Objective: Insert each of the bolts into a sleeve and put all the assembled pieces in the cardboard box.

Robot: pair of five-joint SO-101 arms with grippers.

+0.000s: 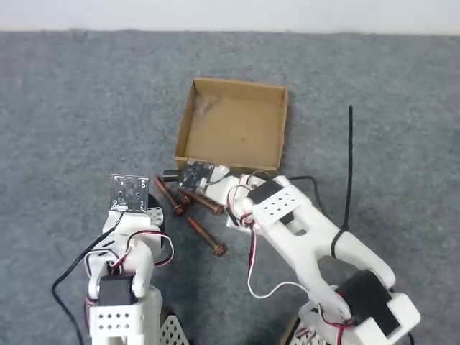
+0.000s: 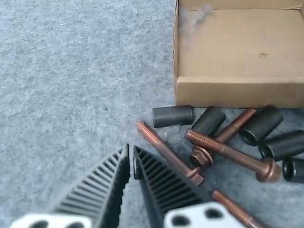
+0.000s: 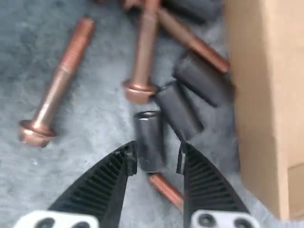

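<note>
Right hand [image 3: 156,154] is spread around a sleeve [image 3: 149,137] — stiff, slick-looking metal, so I'd pinch mid-barrel. Left hand [image 2: 131,152] is pressed together.

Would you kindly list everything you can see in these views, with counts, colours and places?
cardboard box: one, brown, open-topped, on the carpet beyond the arms.
bolts: five, copper, loose on the carpet in front of the box.
sleeves: at least four, dark grey, among the bolts by the box's near wall.
carpet: one, grey, under everything.
cable: one, black, beside the box.
arms: two, white, side by side.
left gripper: black, shut, over carpet next to a bolt.
right gripper: black, open, either side of one sleeve.
</note>
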